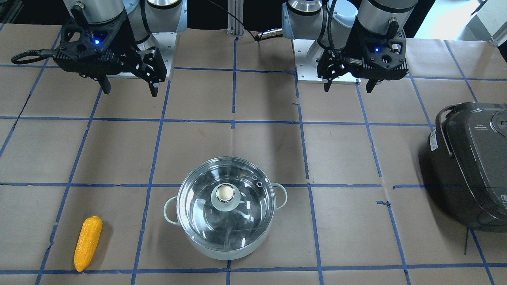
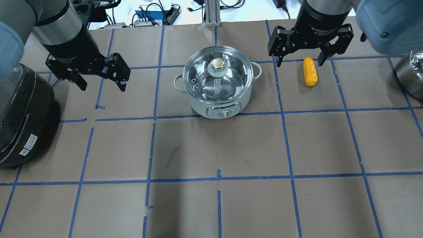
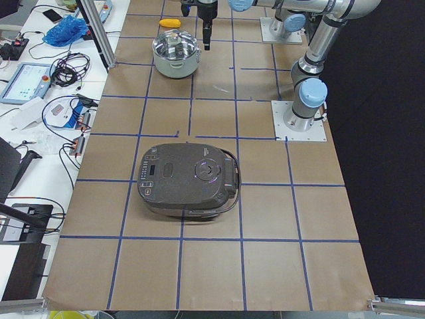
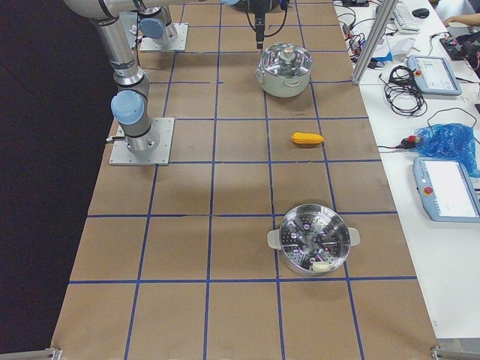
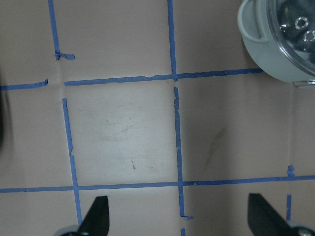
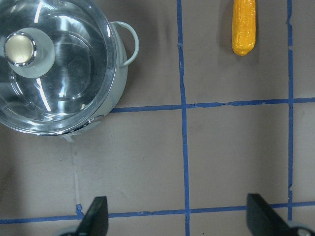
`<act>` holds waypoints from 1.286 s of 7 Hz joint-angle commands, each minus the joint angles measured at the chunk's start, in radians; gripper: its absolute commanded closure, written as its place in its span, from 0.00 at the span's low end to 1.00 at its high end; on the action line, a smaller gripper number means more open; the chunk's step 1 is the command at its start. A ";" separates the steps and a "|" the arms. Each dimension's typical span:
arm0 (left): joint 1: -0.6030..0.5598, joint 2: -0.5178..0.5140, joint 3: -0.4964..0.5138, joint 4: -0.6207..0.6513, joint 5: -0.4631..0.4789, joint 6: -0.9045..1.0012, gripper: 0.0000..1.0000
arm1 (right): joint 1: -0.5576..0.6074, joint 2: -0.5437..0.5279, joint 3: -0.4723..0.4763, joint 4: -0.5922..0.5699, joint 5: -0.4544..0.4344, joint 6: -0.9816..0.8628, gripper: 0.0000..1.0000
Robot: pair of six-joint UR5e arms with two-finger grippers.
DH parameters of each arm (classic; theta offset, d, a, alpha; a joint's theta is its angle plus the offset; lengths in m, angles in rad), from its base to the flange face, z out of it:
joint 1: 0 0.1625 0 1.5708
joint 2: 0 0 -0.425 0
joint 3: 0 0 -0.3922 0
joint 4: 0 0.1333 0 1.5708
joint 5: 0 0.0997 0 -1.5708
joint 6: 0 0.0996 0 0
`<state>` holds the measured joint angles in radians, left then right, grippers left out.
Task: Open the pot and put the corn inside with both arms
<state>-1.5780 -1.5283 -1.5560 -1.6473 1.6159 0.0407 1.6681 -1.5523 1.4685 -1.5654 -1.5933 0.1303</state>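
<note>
The left arm (image 2: pixel 59 29) and the right arm (image 2: pixel 325 13) are both raised, each wrist pointing straight down. The left gripper (image 2: pixel 102 86) has its jaws spread wide and holds nothing. The right gripper (image 2: pixel 300 62) is spread just as wide, also empty.

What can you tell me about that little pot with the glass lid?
The pot is round, with a pale mint-green wall, two small loop handles and a dial panel on the robot-facing side. A clear glass lid with a pale knob sits closed on it. It stands upright on the brown paper-covered table, touched by nothing else.
</note>
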 commanded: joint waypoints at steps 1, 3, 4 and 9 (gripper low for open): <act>0.001 -0.003 0.001 0.006 -0.008 -0.005 0.00 | -0.024 0.088 -0.122 0.001 -0.002 -0.066 0.00; -0.045 -0.125 0.074 0.113 -0.013 -0.082 0.00 | -0.080 0.213 -0.274 0.064 -0.004 -0.092 0.00; -0.119 -0.207 0.159 0.116 -0.013 -0.170 0.00 | -0.155 0.245 -0.271 0.067 -0.002 -0.230 0.00; -0.361 -0.588 0.352 0.351 -0.075 -0.545 0.00 | -0.266 0.632 -0.119 -0.459 -0.002 -0.307 0.07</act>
<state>-1.9247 -2.0771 -1.2129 -1.3352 1.5757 -0.4631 1.4120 -0.9962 1.3396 -1.9414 -1.5963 -0.1760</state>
